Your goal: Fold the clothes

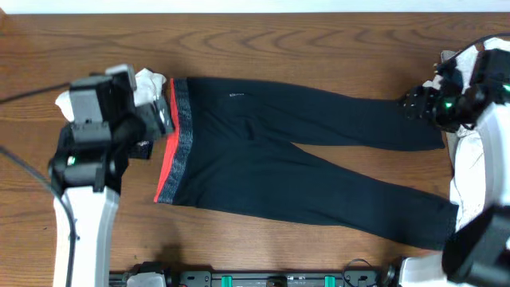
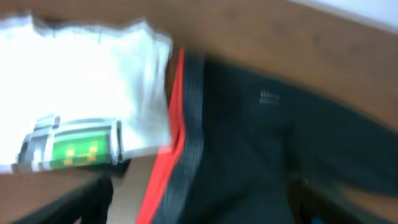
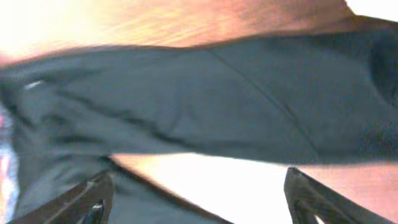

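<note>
Black pants (image 1: pixel 303 171): spread flat on table (image 1: pixel 319 48), waistband (image 1: pixel 177 139) left, legs right.
Left end effector (image 1: pixel 159 119): held wide apart, empty, at waistband's far end.
Right end effector (image 1: pixel 416 104): held wide apart, empty, above far leg's cuff.

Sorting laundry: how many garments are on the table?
3: black pants spread across the middle; a white T-shirt beside their waistband; white fabric at the right edge, likely a shirt, partly hidden by the right arm.
</note>
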`<action>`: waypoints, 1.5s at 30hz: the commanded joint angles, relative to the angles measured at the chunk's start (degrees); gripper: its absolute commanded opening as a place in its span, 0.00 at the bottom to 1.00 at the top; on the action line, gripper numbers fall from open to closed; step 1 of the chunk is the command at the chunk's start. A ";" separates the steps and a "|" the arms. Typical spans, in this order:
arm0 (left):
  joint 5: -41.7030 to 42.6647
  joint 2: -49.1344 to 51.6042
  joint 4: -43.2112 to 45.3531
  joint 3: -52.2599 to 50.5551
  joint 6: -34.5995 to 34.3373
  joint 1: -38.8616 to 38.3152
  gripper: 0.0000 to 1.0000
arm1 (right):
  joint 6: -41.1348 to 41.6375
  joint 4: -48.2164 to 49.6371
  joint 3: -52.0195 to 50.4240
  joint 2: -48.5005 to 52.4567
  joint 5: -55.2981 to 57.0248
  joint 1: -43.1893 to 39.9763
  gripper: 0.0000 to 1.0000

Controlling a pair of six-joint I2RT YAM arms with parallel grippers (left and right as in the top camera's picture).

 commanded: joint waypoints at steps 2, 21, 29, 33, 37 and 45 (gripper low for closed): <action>-5.33 -0.17 -9.86 -0.11 -4.55 0.00 0.91 | 3.74 -5.77 0.52 -6.56 -0.17 -0.35 0.86; -6.54 13.77 -3.69 -24.90 -31.32 1.36 0.91 | 5.79 -18.53 0.31 -8.55 2.62 -0.35 0.89; -8.52 22.51 1.60 -25.18 -30.97 3.87 0.64 | 5.75 -19.30 0.28 -8.55 2.80 -0.35 0.89; -8.48 25.53 2.89 -25.18 -29.51 3.85 0.40 | 5.75 -19.17 0.28 -8.55 3.04 -0.35 0.89; -9.60 25.24 2.51 -24.92 -27.17 4.31 0.09 | 5.75 -19.39 0.24 -8.55 4.59 -0.35 0.90; -10.56 19.76 0.17 -22.29 -23.23 11.72 0.06 | 5.90 -18.58 -5.31 -8.55 5.55 -0.35 0.88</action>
